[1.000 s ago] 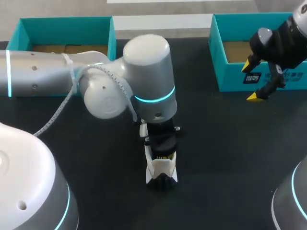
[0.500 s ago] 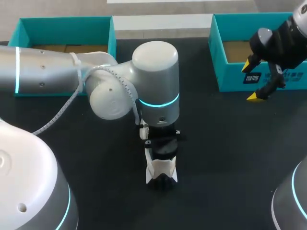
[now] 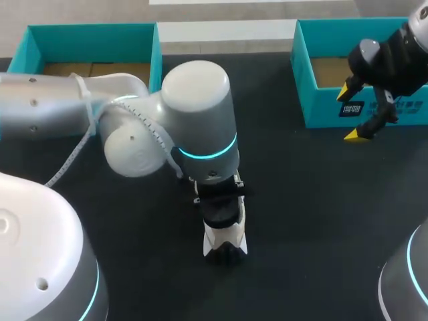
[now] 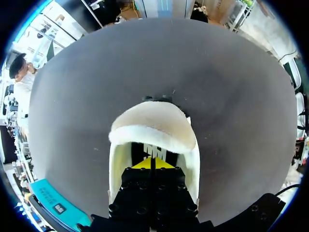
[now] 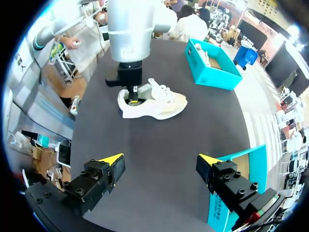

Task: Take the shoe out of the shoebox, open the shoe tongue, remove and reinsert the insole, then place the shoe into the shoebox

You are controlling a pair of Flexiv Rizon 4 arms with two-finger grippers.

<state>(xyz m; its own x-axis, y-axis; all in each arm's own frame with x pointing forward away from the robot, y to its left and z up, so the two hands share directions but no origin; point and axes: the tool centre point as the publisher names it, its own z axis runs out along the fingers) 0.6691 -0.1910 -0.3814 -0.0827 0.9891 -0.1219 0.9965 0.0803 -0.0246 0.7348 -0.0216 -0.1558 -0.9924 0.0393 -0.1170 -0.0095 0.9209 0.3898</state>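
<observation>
Shoe [image 3: 217,235] upright – left claw [image 4: 152,163] tips inside its opening.

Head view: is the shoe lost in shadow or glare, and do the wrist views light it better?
Head view: no glare; the left arm covers most of the shoe. Left wrist view: its inside is shaded under the left gripper. Right wrist view: whole shoe, bright against the dark table.
</observation>
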